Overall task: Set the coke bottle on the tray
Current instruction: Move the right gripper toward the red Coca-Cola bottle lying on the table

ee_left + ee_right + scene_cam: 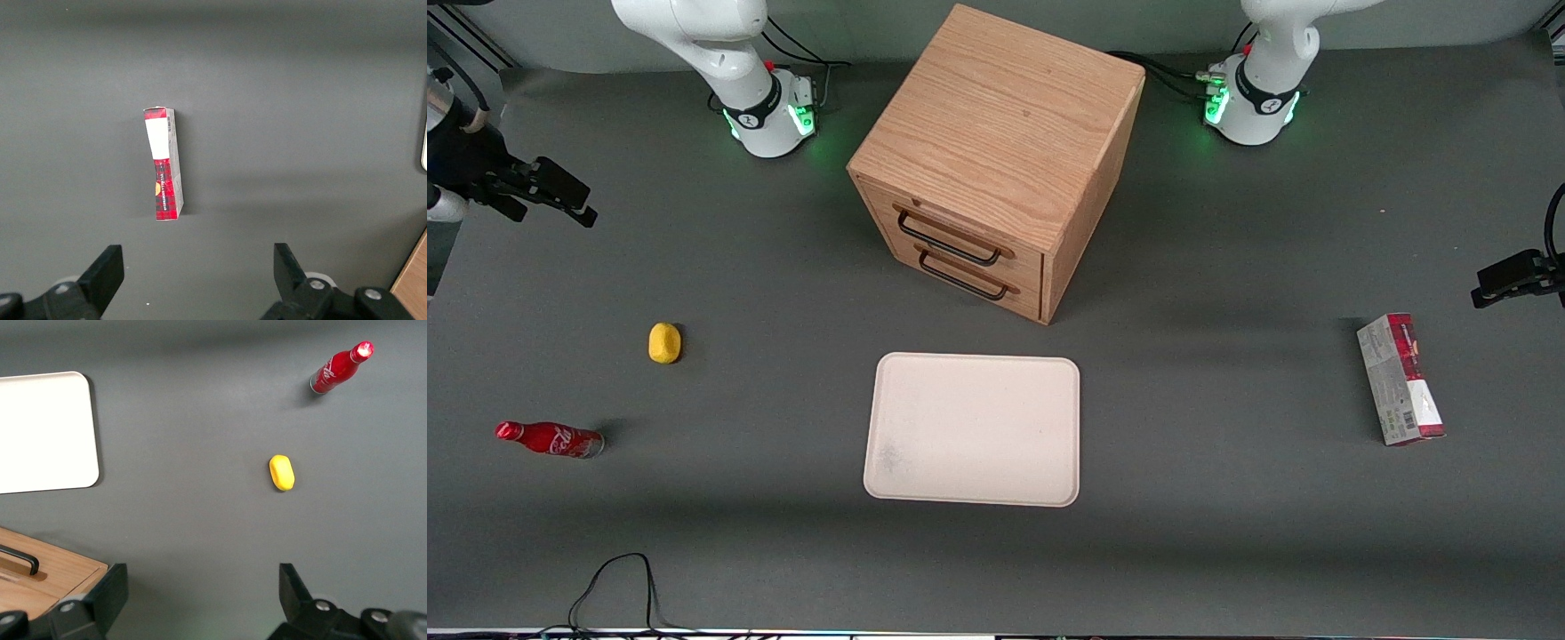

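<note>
A dark grey table (1227, 551) carries the tray (973, 429) in front of the oak cabinet (996, 160), whose two drawers are shut so their contents cannot be seen. The coke bottle (550, 438) lies on its side toward the working arm's end, well apart from the tray and nearer the front camera than a yellow object (664, 343) too small to identify. The gripper (547, 196) hangs above that end, partly cut off by the frame edge, with its fingers (107, 597) spread apart and empty.
</note>
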Tool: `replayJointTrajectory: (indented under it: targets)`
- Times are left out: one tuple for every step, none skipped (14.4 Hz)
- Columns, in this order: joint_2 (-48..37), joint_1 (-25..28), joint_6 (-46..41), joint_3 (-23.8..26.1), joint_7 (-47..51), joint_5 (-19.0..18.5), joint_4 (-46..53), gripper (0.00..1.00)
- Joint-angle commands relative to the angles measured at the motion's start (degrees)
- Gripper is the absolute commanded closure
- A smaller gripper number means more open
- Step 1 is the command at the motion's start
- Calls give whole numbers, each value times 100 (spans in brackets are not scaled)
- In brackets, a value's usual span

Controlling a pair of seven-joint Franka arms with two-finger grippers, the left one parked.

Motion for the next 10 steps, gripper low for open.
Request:
replayJointTrajectory:
  targets:
    - [199,-46,-176,12,26,151,254,0]
    - [225,-46,-176,12,18,299,254,0]
    - [252,-46,-176,21,35,500,237,0]
    - [330,-38,-176,47,35,572,228,0]
    - [383,-46,-176,222,35,564,219,0]
    - [471,-90,-176,336,44,503,219,0]
    - [559,-177,-176,381,105,493,262,0]
    - [655,-196,-176,390,105,485,350,0]
    - [865,-292,-176,390,53,450,577,0]
    - [1128,-380,-220,355,18,380,849,0]
